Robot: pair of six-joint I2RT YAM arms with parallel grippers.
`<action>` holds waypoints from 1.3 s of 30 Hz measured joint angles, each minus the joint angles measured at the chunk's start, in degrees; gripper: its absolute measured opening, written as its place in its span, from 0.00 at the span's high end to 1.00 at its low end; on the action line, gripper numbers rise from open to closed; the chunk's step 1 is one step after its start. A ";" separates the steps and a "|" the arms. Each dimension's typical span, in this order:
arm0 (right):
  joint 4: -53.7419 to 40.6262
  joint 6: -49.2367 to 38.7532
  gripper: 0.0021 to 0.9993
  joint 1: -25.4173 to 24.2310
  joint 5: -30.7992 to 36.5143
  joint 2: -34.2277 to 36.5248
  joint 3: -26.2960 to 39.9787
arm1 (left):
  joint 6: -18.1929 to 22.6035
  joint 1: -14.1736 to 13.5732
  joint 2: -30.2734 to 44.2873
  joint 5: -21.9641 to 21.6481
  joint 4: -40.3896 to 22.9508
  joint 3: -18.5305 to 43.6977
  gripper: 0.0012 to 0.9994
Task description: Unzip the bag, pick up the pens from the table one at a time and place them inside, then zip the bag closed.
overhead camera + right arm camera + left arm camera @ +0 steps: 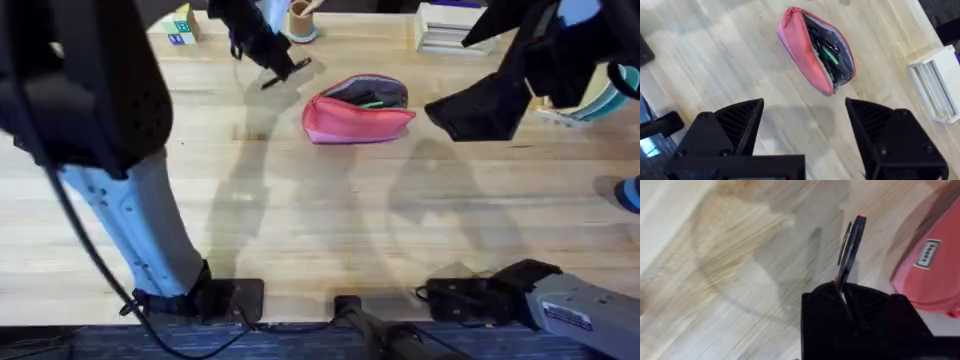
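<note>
Overhead, bag: the pink bag (358, 110) lies on the desk (320, 210) toward its far middle, mouth unzipped, dark lining and something green showing inside.
Overhead, left gripper: the left gripper (283, 72) hangs just left of the bag with a black pen (287, 74) slanting out of it.
Overhead, right gripper: the right gripper (478, 108) hovers just right of the bag, not touching it.
Left wrist, pen: jaws clamped around the pen's middle; the clip and pinkish tip stick out above the desk, the bag's side close by.
Left wrist, handling: the pen looks light, stiff and smooth, and held at one end it could pivot; this mid-barrel hold is steadier.
Right wrist, jaws: spread wide apart, holding nothing, above the desk beside the bag.
Right wrist, handling: the fabric looks soft and yielding, so it will likely slide or fold if pushed; pinch a lip or the end by the zipper.
</note>
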 joint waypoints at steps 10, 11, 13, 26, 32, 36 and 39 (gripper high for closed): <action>0.00 0.00 0.00 0.00 0.00 0.00 0.00 | 0.00 0.00 -7.88 5.20 -0.11 0.00 0.96; 0.00 0.00 0.00 0.00 0.00 0.00 0.00 | 0.00 0.00 -8.49 5.85 -0.13 0.00 0.96; 0.00 0.00 0.00 0.00 0.00 0.00 0.00 | 0.00 0.00 -9.77 6.80 -0.15 0.00 0.96; 0.00 -0.02 0.00 0.00 0.00 0.00 0.00 | 0.37 -3.89 -15.15 9.24 -1.52 0.00 0.96; 0.00 -0.02 0.00 0.00 0.00 0.00 0.00 | 0.68 -6.22 -15.15 10.47 -1.26 0.00 0.96; 0.00 -0.02 0.00 0.00 0.00 0.00 0.00 | 0.70 -7.99 -15.14 12.31 -0.92 -0.01 0.96; 0.00 -0.02 0.00 0.00 0.00 0.00 0.00 | 0.70 -9.48 -15.15 13.09 -0.90 -0.02 0.96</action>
